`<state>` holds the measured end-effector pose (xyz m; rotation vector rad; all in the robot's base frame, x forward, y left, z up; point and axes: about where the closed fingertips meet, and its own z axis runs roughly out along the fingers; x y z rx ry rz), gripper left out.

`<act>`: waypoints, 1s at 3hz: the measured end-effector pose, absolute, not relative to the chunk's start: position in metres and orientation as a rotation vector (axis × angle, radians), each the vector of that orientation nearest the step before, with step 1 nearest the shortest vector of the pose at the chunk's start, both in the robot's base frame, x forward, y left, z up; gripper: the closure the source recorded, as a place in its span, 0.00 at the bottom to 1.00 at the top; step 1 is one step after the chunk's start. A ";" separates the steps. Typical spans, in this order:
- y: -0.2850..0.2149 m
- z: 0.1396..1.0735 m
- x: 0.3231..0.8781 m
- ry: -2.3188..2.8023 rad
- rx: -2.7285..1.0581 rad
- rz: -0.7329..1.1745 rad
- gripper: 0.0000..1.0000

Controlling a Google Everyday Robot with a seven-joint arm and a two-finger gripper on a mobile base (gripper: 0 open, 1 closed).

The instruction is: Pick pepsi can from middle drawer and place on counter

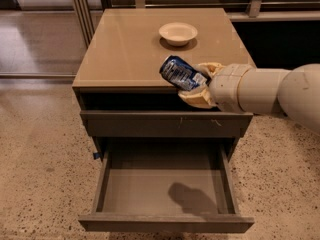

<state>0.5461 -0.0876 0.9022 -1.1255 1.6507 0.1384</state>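
Over the front edge of the tabletop (130,49), pincer (199,84) is clamped on the can (181,73), held tilted, apparently clear of the surface. Carry it inward, short of the bowl (178,33), level it upright, lower before release. Can: blue, white markings, silver end.
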 end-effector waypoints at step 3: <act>-0.091 0.935 0.661 1.677 -1.109 0.058 1.00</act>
